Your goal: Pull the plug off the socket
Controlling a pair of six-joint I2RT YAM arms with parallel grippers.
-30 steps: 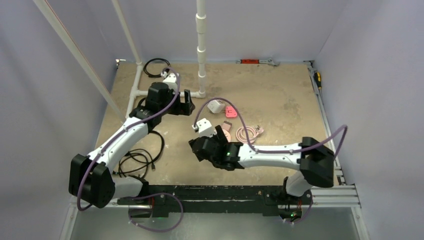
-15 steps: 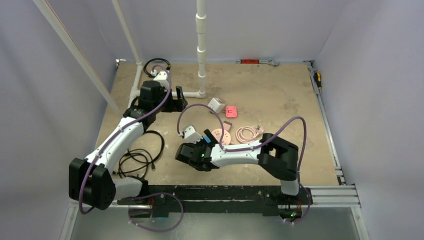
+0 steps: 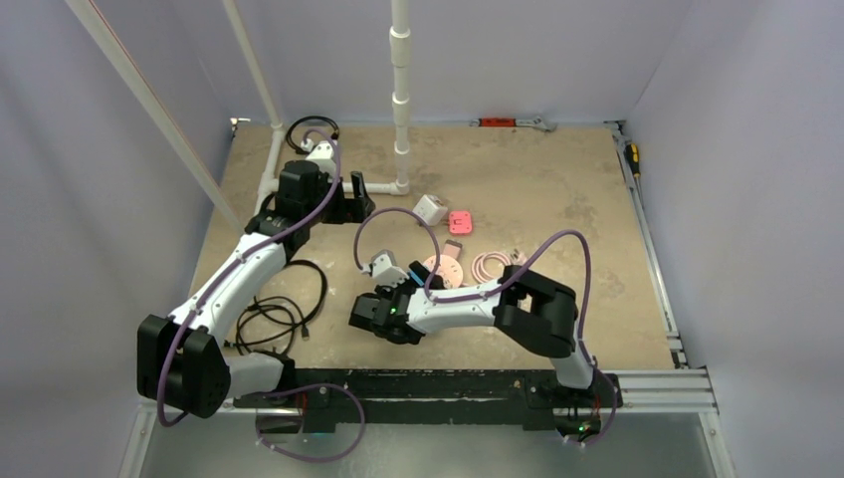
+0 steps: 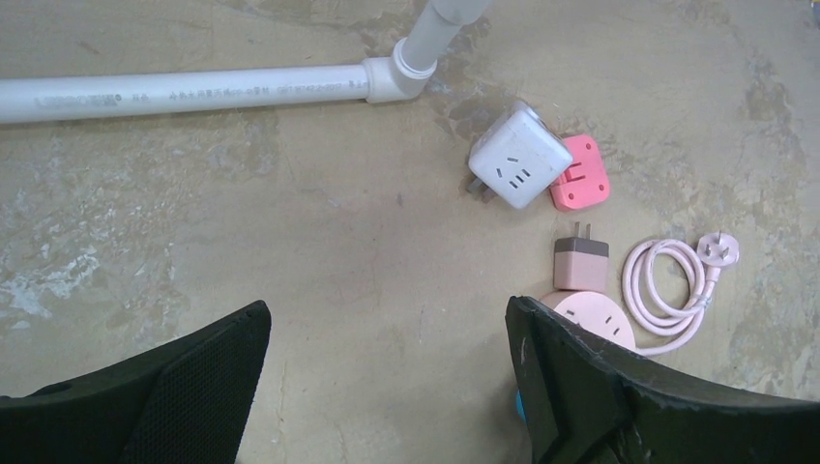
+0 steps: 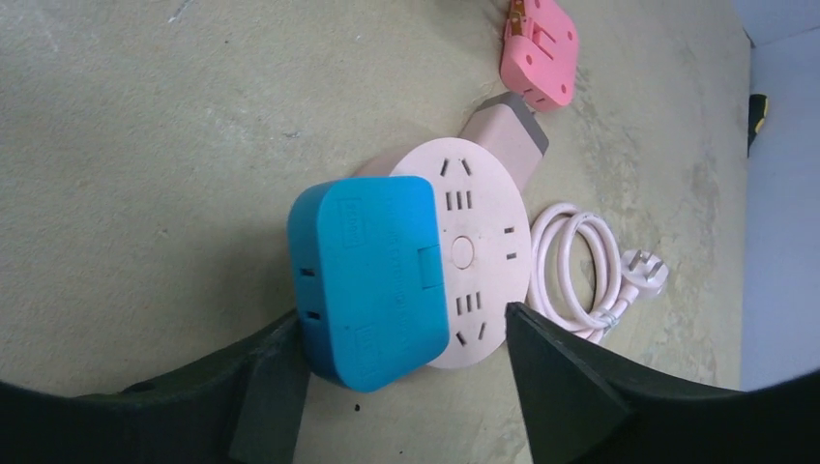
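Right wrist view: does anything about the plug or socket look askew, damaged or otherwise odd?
The blue plug sits off-centre on the round pink socket and overhangs its rim on one side, so it covers only some of the slots. No damage or spill shows.

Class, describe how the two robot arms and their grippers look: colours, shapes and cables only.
Both the left arm and right arm have white tubular links joined by bulky black joint housings, with a purple cable looping along each. The left gripper and right gripper have broad black wedge-shaped fingers.
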